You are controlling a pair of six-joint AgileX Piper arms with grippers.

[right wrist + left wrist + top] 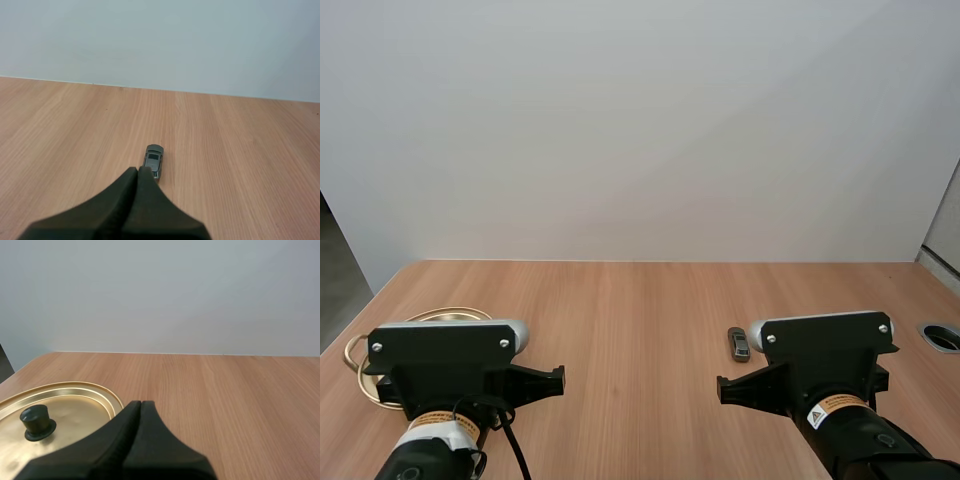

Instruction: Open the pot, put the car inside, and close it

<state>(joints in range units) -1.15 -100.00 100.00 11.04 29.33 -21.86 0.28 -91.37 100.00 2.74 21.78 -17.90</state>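
First, your left gripper, fingers pressed together, has the lid knob at nine o'clock.

**Both arms low, both grippers closed**

Your left arm and right arm sat side by side, well apart, wrists pointing forward. Your left gripper had its fingers pressed together into one dark wedge. Your right gripper did likewise, gripping nothing.
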